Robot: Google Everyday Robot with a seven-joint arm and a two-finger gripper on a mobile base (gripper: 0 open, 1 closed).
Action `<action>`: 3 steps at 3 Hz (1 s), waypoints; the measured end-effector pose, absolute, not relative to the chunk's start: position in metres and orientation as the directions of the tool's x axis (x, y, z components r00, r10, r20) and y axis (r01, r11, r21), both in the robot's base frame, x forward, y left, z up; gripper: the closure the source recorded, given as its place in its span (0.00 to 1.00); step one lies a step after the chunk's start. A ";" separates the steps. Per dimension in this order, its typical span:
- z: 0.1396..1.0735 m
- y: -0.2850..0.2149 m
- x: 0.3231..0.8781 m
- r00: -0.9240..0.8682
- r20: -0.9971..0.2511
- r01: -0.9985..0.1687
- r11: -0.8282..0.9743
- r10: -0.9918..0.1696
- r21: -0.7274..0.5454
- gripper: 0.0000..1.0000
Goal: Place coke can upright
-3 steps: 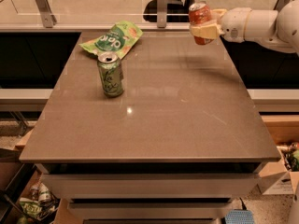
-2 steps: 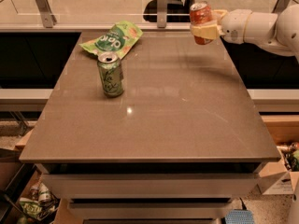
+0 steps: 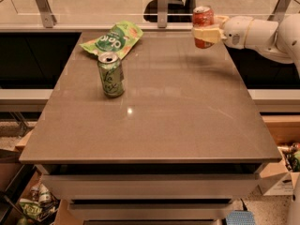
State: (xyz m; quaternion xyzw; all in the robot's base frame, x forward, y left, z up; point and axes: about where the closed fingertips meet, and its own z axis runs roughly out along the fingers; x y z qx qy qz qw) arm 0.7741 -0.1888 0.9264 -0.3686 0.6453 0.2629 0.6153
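Red coke can (image 3: 203, 17) upright in pincer (image 3: 204, 33) near table's (image 3: 164, 125) far right edge

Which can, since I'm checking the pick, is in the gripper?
The red-orange coke can, held upright by the gripper at the table's far right; the green can stands free.

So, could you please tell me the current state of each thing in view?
coke can: upright, gripped, at the table's far right.
gripper: shut on the coke can, far right.
green can: standing upright on the table, apart from the bag.
snack bag: lying flat, far left.
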 end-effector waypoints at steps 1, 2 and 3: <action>0.923 -0.189 0.773 0.001 -0.992 -0.803 0.590 -0.130 -0.078 1.00; 0.917 -0.188 0.774 -0.022 -0.995 -0.815 0.579 -0.101 -0.041 1.00; 0.911 -0.185 0.777 -0.043 -0.997 -0.827 0.562 -0.071 -0.005 1.00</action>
